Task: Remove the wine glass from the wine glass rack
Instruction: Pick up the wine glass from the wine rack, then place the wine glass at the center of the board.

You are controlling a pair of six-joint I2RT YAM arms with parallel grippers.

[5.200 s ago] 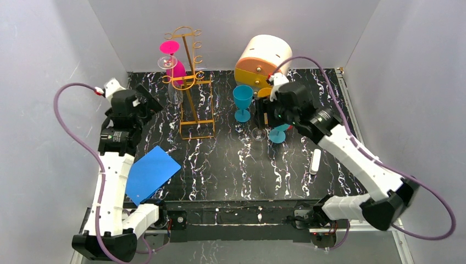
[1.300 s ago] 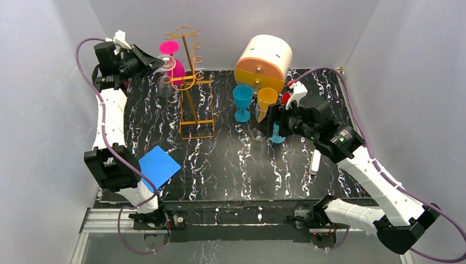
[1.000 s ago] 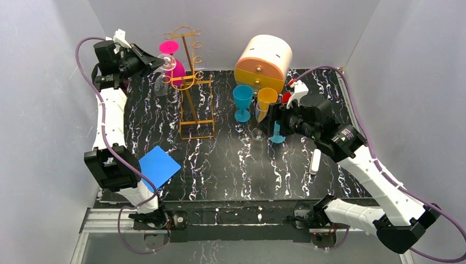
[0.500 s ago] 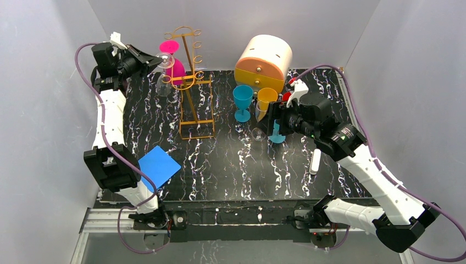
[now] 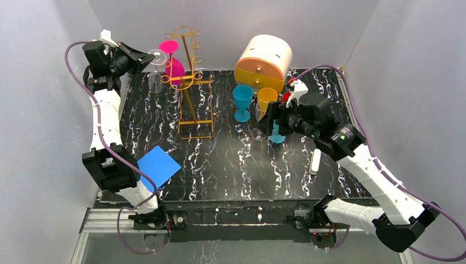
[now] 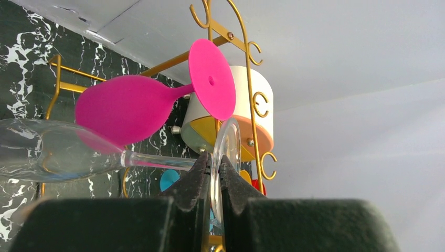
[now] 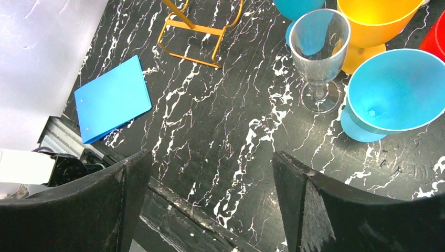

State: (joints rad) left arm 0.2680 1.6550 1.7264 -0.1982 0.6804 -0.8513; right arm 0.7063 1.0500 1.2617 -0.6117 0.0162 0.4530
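Wine glass (image 5: pixel 155 81), clear: overhead it hangs foot-up and bowl-down at 9 o'clock of the wine glass rack (image 5: pixel 187 82), just beside the ring holders. I cannot tell whether it touches the wire. The rack stands at 11 o'clock on the counter (image 5: pixel 231 170): thin gold wire, rectangular base, upright post. A pink glass (image 5: pixel 176 69) hangs on it. The left arm (image 5: pixel 104 115) reaches high from 9 o'clock; the right arm (image 5: pixel 357 157) hovers at 3 o'clock.

Left wrist: the left jaws are clenched on the glass's thin round foot, pinching the disc edge-on. The stem and slender smooth bowl run off toward 9 o'clock. The pink glass, opaque and matte, lies behind at 11 o'clock, with gold hooks at 1 o'clock.

Right wrist: the right jaws are released, spread wide with nothing between. Below is the black, white-veined counter with a clear goblet (image 7: pixel 318 52), teal cup (image 7: pixel 396 89), orange cup (image 7: pixel 378 21) and flat blue folder (image 7: pixel 112 98).

Step, my judgement: the glass looks about free of its ring, so this is the withdrawal. Next I would draw it toward 9 o'clock, clear of the hooks and the pink glass, then lower it and stand it on bare counter. A slick thin foot gives little purchase, so I would turn the wrist slowly.
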